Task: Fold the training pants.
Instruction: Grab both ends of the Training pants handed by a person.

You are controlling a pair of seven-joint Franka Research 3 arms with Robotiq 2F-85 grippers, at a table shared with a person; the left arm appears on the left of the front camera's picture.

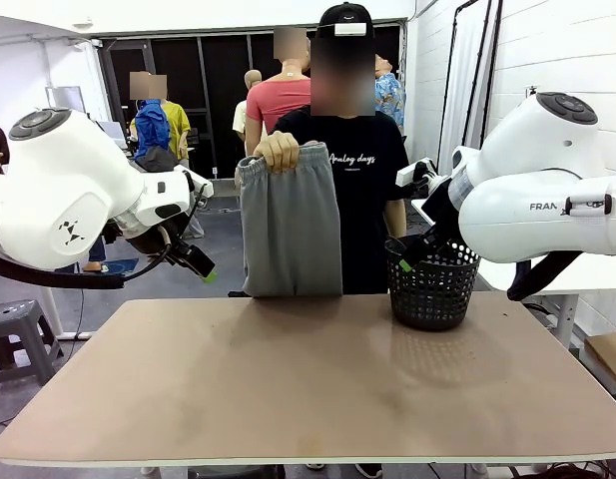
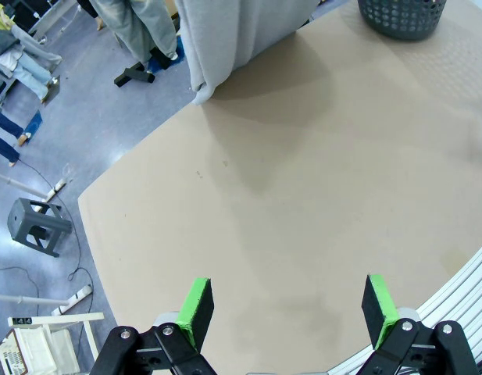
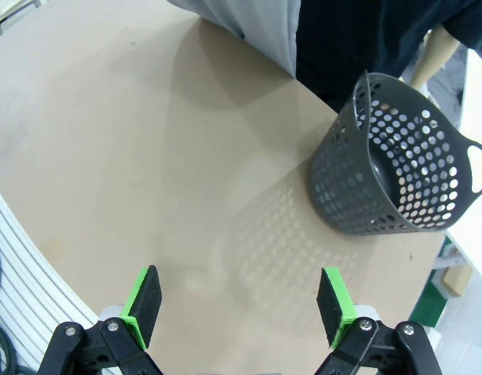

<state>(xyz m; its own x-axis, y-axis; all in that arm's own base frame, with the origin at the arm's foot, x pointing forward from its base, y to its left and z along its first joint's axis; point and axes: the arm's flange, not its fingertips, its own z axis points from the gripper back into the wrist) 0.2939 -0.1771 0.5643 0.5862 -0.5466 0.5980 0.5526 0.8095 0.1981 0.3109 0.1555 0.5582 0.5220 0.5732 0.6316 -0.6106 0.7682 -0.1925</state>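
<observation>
Glossy white, bulbous shells on left arm point(image 1: 58, 195) and right arm point(image 1: 532, 195), each topped with a dark grey round disc. Black lettering "FRAN" on the right arm's side, small black marks on the left one. Black cable point(image 1: 48, 276) looped beneath the left arm. Left claw point(image 2: 287, 308) and right claw point(image 3: 239, 303) black, with screw-jointed linkages and bright green pads point(image 3: 139, 301). Person point(image 1: 362, 170) in black T-shirt with white script print, plus black cap point(image 1: 344, 17) bearing a white patch.

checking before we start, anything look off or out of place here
Nothing stands out: the training pants hang from the person's hand at the far edge of the table, and the basket stands upright.
</observation>
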